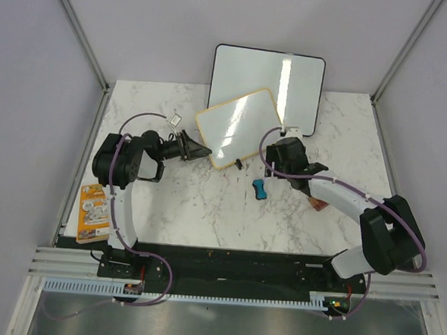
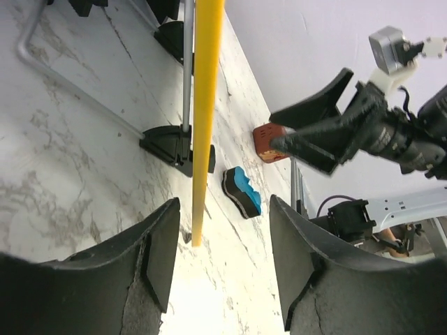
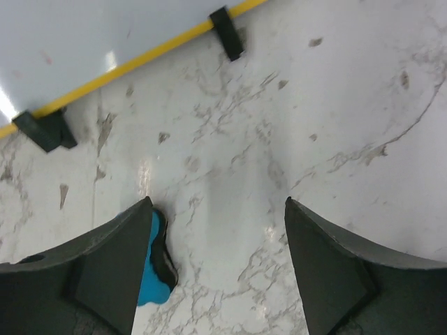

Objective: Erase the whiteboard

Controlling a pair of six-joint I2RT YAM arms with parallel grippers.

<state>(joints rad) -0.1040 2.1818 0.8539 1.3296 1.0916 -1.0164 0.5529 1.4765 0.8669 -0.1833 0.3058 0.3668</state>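
Observation:
The small whiteboard (image 1: 237, 128) with a pale yellow-wood frame stands tilted on black feet at mid-table. Glare covers its face and I see no red marks. My left gripper (image 1: 206, 152) is open and empty at the board's near-left corner. In the left wrist view (image 2: 227, 269) the board's yellow edge (image 2: 207, 84) shows edge-on just ahead of the jaws. My right gripper (image 1: 271, 170) is open and empty over bare table (image 3: 217, 209), below the board's lower edge (image 3: 105, 35). A blue eraser (image 1: 260, 189) lies flat beside its left finger (image 3: 155, 269) and also shows in the left wrist view (image 2: 242, 192).
A larger black-framed white board (image 1: 268, 78) leans on the back wall behind the small one. An orange-brown block (image 1: 318, 204) lies under the right forearm. An orange packet (image 1: 93, 213) sits at the table's left edge. A small white camera mount sits on my left wrist.

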